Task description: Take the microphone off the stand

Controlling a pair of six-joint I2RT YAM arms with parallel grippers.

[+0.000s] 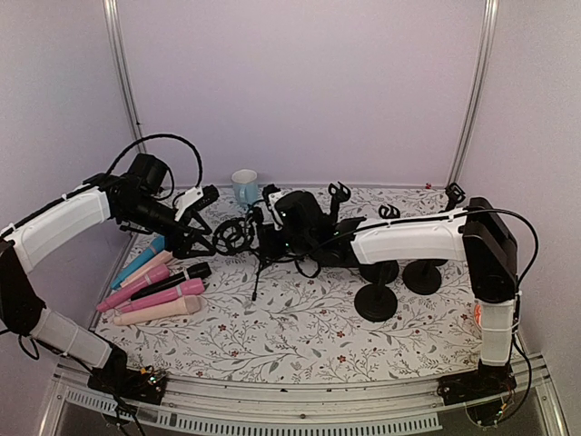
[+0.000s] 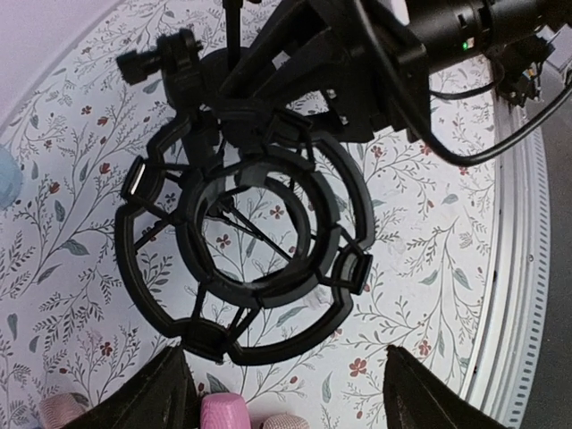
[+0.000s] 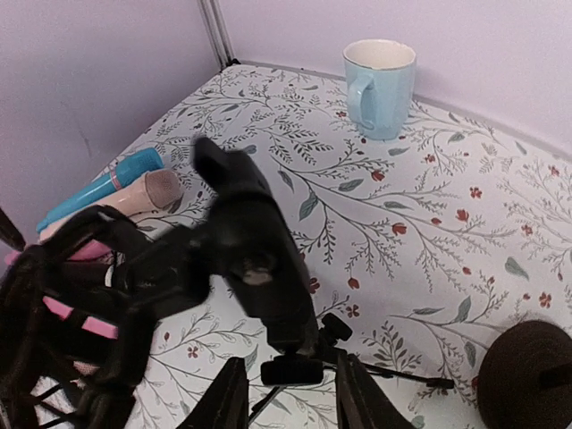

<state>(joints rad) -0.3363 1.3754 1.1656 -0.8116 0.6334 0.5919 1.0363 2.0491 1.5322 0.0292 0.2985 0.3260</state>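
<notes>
The black tripod stand [image 1: 257, 271] carries a round black shock mount [image 1: 233, 236]. In the left wrist view the mount's ring [image 2: 285, 347] is empty and the tablecloth shows through it. Several microphones lie on the table at the left, among them a black one [image 1: 172, 278] and pink ones [image 1: 163, 295]. My left gripper [image 1: 201, 232] is open and empty just left of the mount, its fingertips [image 2: 170, 393] wide apart. My right gripper [image 1: 266, 227] is opening at the stand's upper stem [image 3: 295, 366], just under the mount arm [image 3: 259, 259].
A light blue mug [image 1: 243, 186] stands at the back, also in the right wrist view [image 3: 380, 88]. Round-base stands [image 1: 377, 300] stand at the right. A blue microphone [image 3: 98, 189] and a beige one [image 3: 134, 197] lie near the left wall.
</notes>
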